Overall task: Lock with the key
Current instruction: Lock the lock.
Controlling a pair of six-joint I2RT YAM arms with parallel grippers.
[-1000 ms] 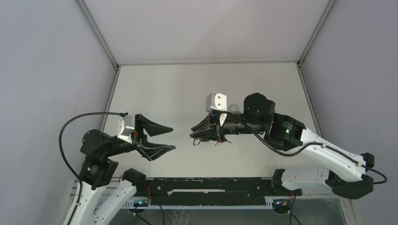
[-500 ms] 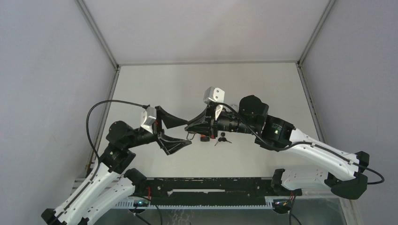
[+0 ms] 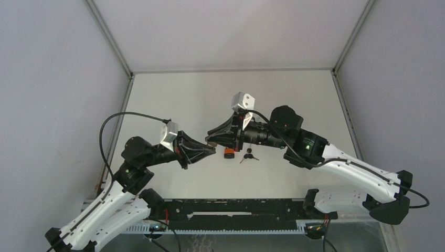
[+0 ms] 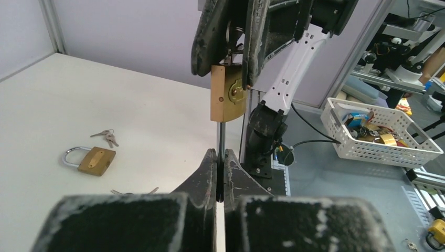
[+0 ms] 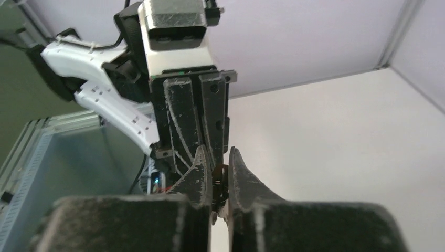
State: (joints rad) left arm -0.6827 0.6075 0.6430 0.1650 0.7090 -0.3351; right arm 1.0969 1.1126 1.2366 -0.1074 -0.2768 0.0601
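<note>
Right gripper [image 4: 227,60] clamps key in rectangular brass padlock [image 4: 228,100]; left gripper [image 4: 220,156] pinches thin metal shackle [image 4: 221,135].

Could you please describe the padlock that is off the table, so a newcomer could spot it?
Find the left gripper, raised over the white table. The brass padlock is held by the shackle in its jaws; the other padlock lies flat on the table near loose keys.

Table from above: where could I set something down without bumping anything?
The far half of the table, up to the back wall, is bare. The middle is crowded: the left hand, pinching a padlock's shackle, meets the right hand, which holds the key, with a second padlock and loose keys lying close by.
</note>
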